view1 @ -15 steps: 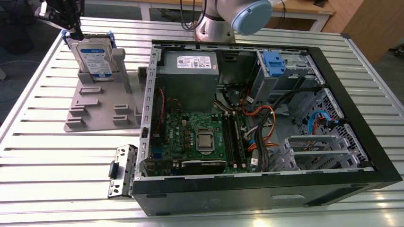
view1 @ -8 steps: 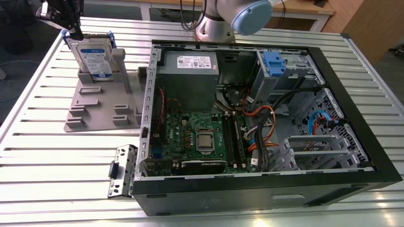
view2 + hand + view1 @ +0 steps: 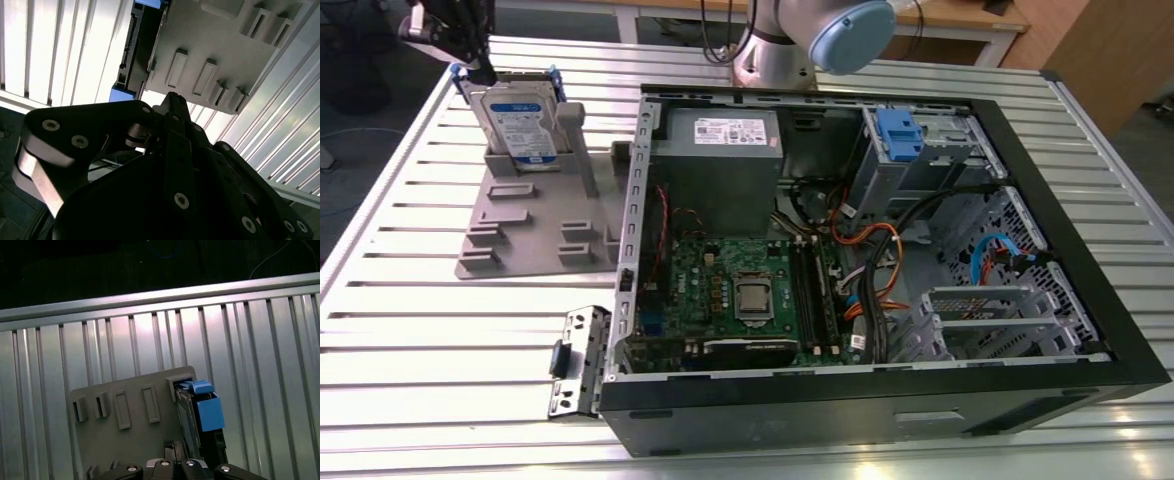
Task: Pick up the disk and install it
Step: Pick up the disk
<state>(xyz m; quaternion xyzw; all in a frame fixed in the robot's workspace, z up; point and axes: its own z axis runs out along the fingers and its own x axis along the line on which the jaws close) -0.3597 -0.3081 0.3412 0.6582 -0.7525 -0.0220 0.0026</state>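
Tool nr top of disk, upright in grey rack.

disk upright in stand, case beside it

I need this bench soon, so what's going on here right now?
A robot arm is partway through a disk install. Its gripper hangs at the top corner of the disk, which stands upright in a grey holder on the slatted table and is not yet lifted out. The open computer case lies beside the holder, toward the exterior view's right.
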